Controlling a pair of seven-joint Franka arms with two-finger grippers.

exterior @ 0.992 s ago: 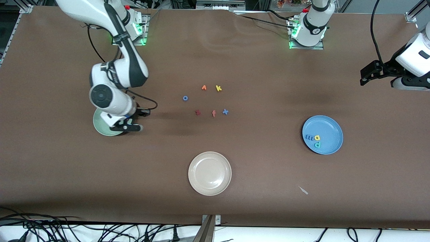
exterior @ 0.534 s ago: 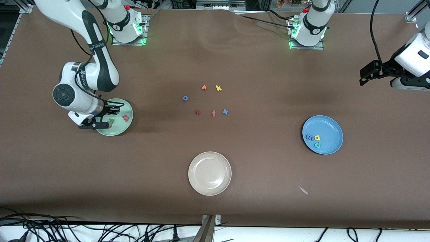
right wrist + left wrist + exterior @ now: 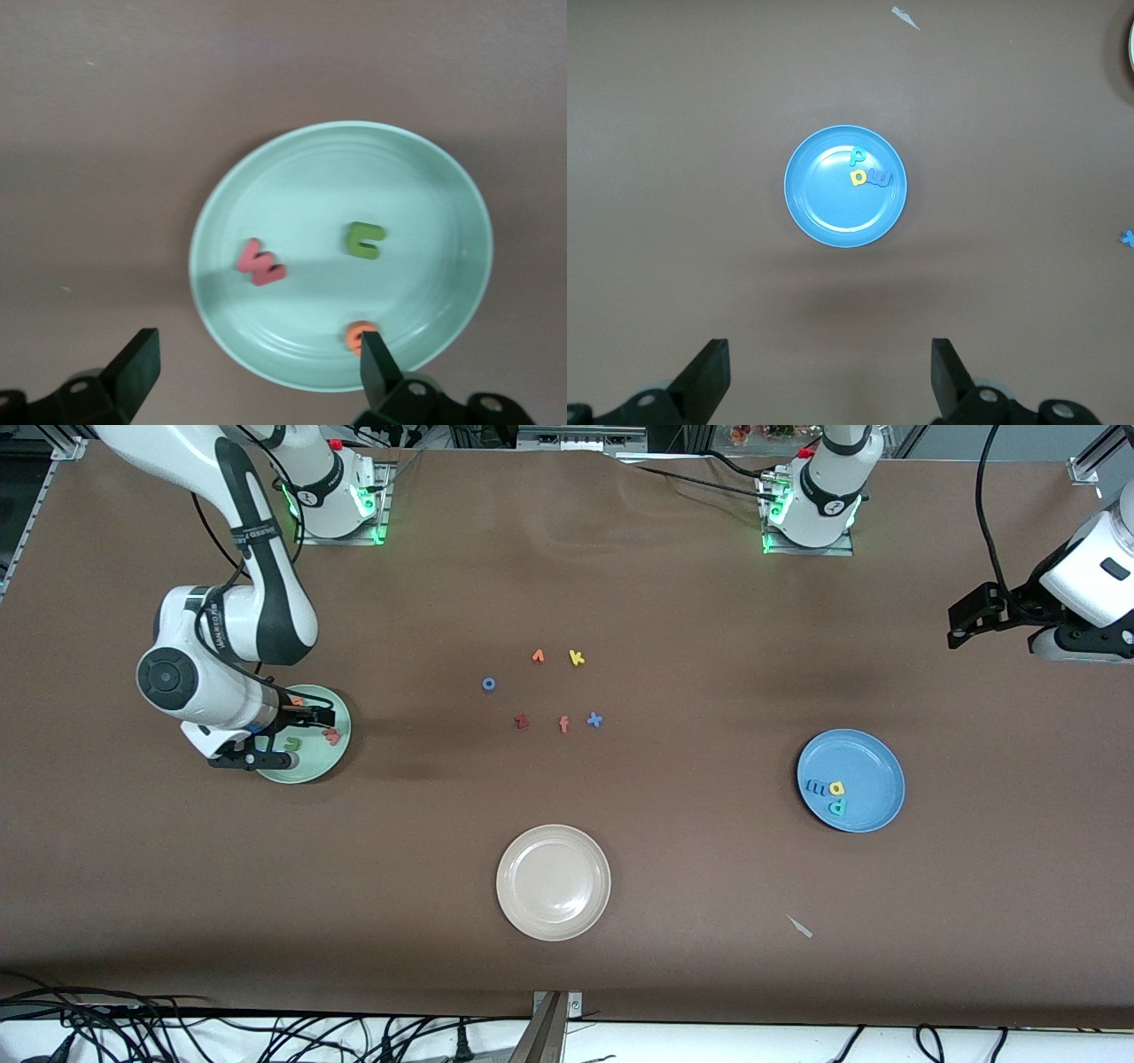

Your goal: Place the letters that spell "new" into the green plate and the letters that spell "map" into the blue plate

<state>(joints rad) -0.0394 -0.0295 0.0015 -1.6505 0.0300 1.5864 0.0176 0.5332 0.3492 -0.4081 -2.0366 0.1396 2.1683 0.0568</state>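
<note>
The green plate (image 3: 330, 759) (image 3: 399, 177) lies toward the right arm's end of the table. In it are the salmon w (image 3: 331, 735) (image 3: 260, 264), the olive n (image 3: 292, 742) (image 3: 364, 240) and the orange e (image 3: 297, 701) (image 3: 357, 334), which is partly hidden by one finger. My right gripper (image 3: 288, 737) (image 3: 256, 347) hangs open just over this plate, holding nothing. The blue plate (image 3: 873, 757) (image 3: 828, 208) holds the blue m (image 3: 815, 786) (image 3: 880, 179), yellow a (image 3: 836, 787) (image 3: 858, 177) and teal p (image 3: 837, 807) (image 3: 857, 157). My left gripper (image 3: 970, 620) (image 3: 830, 359) waits open, high over the table's left-arm end.
A beige plate (image 3: 514, 903) sits nearest the front camera. Mid-table lie a blue o (image 3: 488, 684), an orange wedge (image 3: 538, 656), a yellow k (image 3: 577, 658), a dark red letter (image 3: 522, 722), a salmon f (image 3: 564, 724) and a blue x (image 3: 594, 720). A white scrap (image 3: 800, 926) lies near the blue plate.
My right gripper swung across the green plate toward the right arm's end, then opened and let go of the orange e, which now lies in the plate. The left arm has not moved.
</note>
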